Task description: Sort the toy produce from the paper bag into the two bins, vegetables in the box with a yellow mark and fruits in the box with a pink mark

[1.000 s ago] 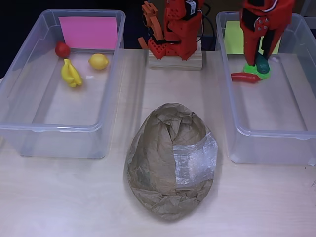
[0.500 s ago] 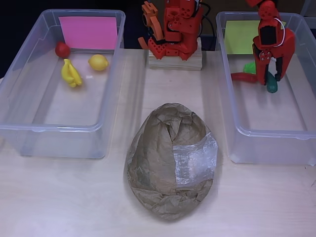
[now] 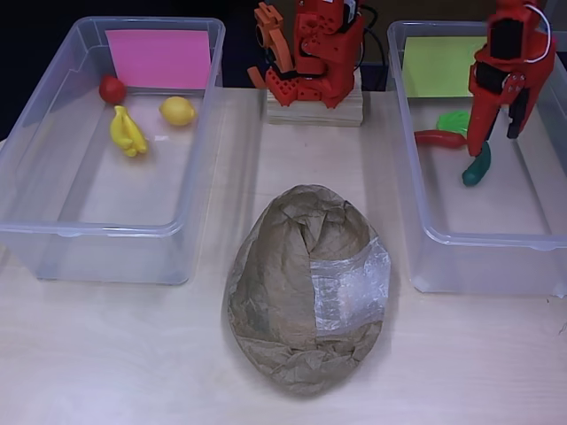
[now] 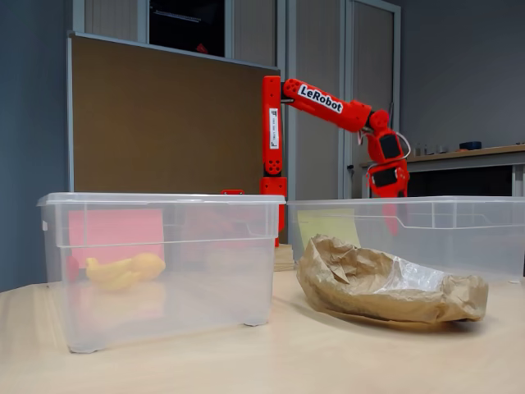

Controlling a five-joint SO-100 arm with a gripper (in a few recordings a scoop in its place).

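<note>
Claw (image 3: 498, 140) hangs over the yellow bin (image 3: 443, 237), fingers spread, holding nothing. We see a cucumber (image 3: 476, 168) just below it, chili (image 3: 439, 138) beside.

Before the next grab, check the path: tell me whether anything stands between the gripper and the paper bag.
Nothing visible does, beyond the bin's own wall. The gripper hangs open inside the yellow-marked bin, over a dark green vegetable. The paper bag lies on bare table between the bins, so the arm must lift over that wall first.
</note>
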